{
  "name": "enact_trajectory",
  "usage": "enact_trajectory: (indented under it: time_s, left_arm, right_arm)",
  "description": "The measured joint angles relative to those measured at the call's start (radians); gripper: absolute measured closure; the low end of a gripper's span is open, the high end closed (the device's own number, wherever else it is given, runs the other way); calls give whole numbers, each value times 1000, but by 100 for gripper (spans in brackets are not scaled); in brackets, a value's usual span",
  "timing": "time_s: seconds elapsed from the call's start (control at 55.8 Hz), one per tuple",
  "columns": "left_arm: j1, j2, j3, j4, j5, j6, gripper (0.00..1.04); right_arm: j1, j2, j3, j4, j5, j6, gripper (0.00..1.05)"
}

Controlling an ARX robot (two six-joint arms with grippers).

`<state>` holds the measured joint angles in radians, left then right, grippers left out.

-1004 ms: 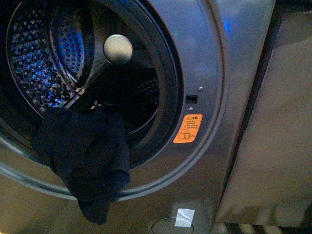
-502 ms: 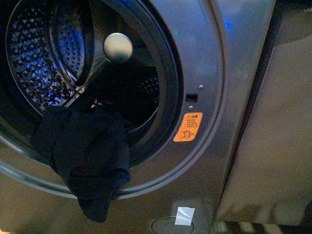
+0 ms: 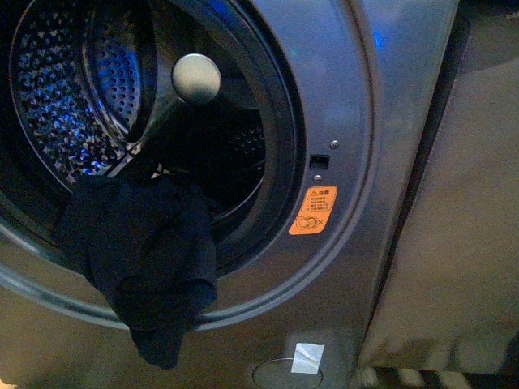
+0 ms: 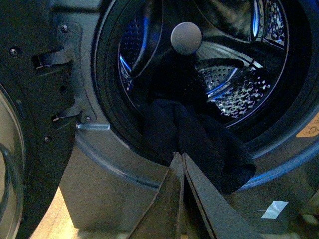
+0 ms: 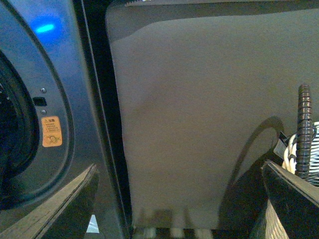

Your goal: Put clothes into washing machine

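Clothes [image 3: 142, 251] – dark navy, limp, draped over washing machine [image 3: 340, 97] rim; left pincer [image 4: 180, 158] closed, right pincer [image 5: 179, 174] open.

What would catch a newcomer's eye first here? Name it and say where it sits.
The clothes stand out first: a dark garment draped over the lower rim of the washing machine porthole, half inside, half hanging down the front. Behind it gleams the perforated steel drum, and an orange warning sticker sits right of the opening.
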<state>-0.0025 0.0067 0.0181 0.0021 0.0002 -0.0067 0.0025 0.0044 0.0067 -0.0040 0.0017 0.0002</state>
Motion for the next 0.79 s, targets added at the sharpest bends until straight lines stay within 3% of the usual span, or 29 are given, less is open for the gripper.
enact_trajectory:
  time_s: [0.394,0.789]
  left_arm:
    - [0,-1,0,0,0,0,101]
    - [0,-1,0,0,0,0,33]
  right_arm:
    - [0,0,0,0,0,0,7]
    - [0,0,0,0,0,0,7]
